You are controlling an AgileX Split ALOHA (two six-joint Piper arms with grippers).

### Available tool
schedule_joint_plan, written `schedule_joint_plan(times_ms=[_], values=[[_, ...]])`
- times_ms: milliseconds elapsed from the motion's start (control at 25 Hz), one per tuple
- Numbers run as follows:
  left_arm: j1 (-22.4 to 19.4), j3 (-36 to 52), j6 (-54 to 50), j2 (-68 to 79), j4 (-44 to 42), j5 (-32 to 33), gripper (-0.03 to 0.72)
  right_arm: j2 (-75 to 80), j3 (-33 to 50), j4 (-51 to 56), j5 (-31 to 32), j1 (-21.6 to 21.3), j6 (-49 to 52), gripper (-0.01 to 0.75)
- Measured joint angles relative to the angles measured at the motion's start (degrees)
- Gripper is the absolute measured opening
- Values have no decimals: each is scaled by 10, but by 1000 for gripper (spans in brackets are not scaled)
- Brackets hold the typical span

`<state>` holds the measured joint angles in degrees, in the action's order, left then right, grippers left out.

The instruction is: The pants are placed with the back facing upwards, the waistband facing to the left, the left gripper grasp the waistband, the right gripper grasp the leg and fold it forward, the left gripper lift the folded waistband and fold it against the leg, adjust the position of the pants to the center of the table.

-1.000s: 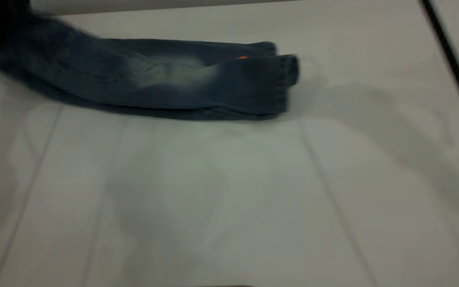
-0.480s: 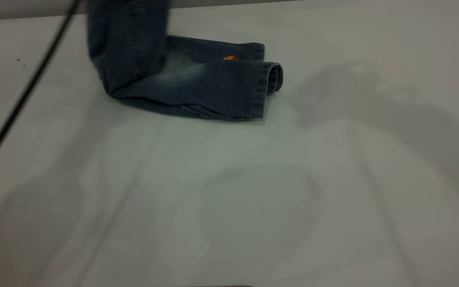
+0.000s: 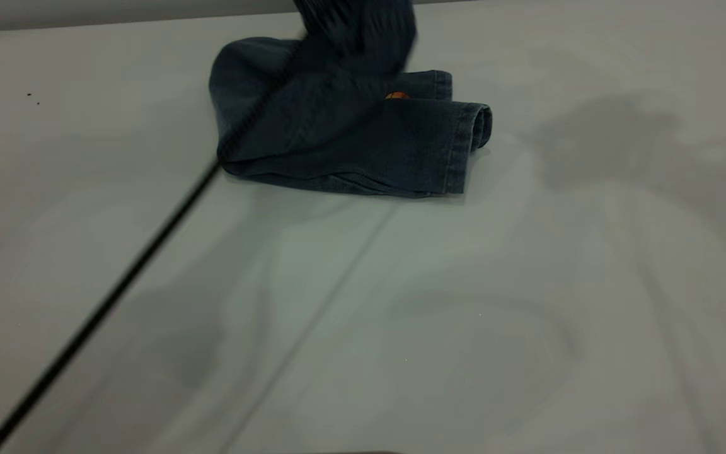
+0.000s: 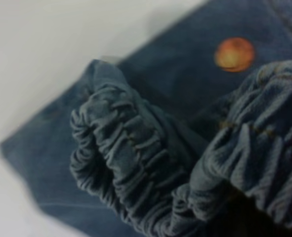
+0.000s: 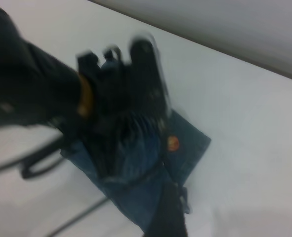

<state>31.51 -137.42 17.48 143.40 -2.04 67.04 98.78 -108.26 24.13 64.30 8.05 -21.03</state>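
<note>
The pants (image 3: 363, 145) lie folded lengthwise on the table (image 3: 527, 315), hems to the right. The plain leg (image 3: 413, 148) is on top, and an orange bit of the print (image 3: 396, 96) peeks out behind it. The waistband (image 3: 357, 28) is lifted and blurred above the legs. In the left wrist view the ruffled waistband (image 4: 131, 153) fills the picture, with my left gripper (image 4: 249, 217) shut on it. The right wrist view shows the left gripper (image 5: 131, 123) holding denim over the pants (image 5: 150, 182). My right gripper (image 5: 168, 217) shows only as a dark shape, off to the side.
A thin black cable (image 3: 117, 296) crosses the table diagonally from the near left up to the pants. The table's far edge (image 3: 86, 17) runs just behind the pants. Two tiny dark specks (image 3: 32, 96) sit at the far left.
The raised waistband end has swung from the far left rightward over the legs. The folded pants have shifted slightly right, and the cable has swept in across the table.
</note>
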Motion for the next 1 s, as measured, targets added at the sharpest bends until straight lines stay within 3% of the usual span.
schedule_joint_plan(times_ms=[160, 400, 520, 760, 1000], values=[[20, 2, 0, 24, 5, 0, 150, 0, 0, 5, 2, 0, 0, 570], [22, -23, -23, 24, 6, 0, 414, 0, 0, 15, 5, 0, 0, 570], [22, -53, -50, 8, -14, 0, 503, 0, 0, 15, 5, 0, 0, 570], [15, -71, -68, -27, -121, 0, 532, 0, 0, 22, 5, 0, 0, 570], [-6, -71, -86, 46, -115, 0, 532, 0, 0, 24, 8, 0, 0, 570]])
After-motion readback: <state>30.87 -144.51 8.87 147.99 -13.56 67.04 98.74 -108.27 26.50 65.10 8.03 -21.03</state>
